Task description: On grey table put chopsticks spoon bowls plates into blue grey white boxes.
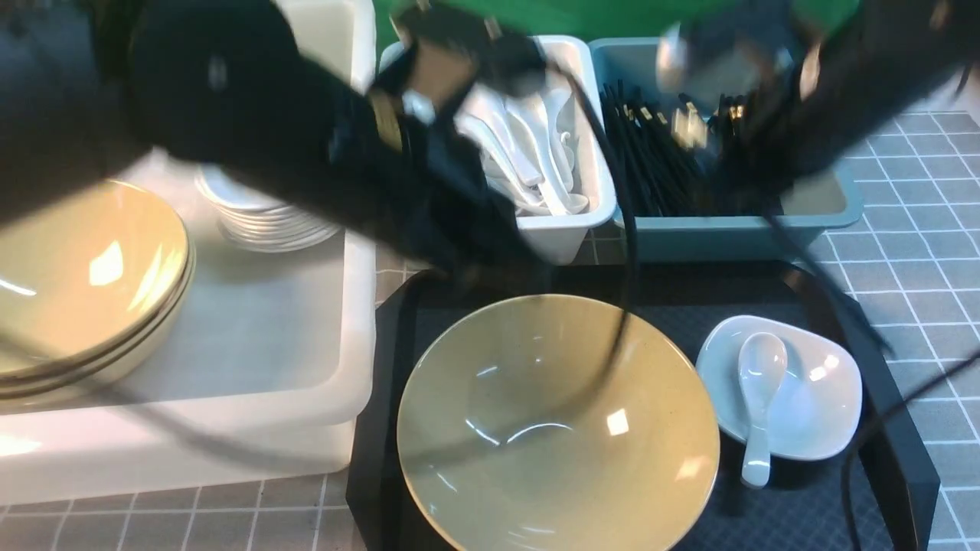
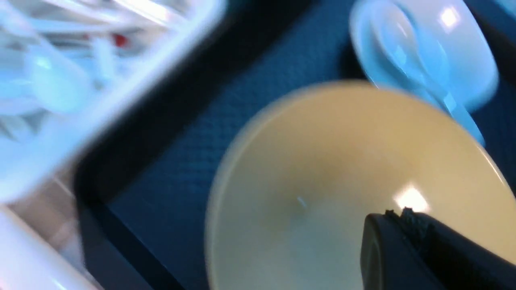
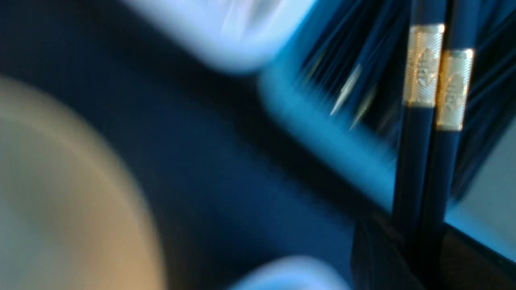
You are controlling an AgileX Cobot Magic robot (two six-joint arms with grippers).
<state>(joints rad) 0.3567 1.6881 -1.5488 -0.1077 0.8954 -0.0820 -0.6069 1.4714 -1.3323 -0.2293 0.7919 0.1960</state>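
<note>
— What was left, lower frame?
— A tan bowl (image 1: 559, 428), plus a spoon (image 1: 758, 398) on its plate (image 1: 831, 398), sat unsorted on the tray (image 1: 766, 295). The left gripper's (image 1: 467, 237) grip was empty. Upper right, the right gripper (image 3: 411, 245) clamped chopsticks (image 3: 425, 121) at the well-stocked blue box (image 1: 727, 233).

A grey table (image 1: 919, 252) marked with a grid of thin white lines filled the front view from two to five o'clock and again at seven o'clock. A green backdrop (image 1: 582, 15) stood at twelve o'clock. Light lay bright and even across the squares.
</note>
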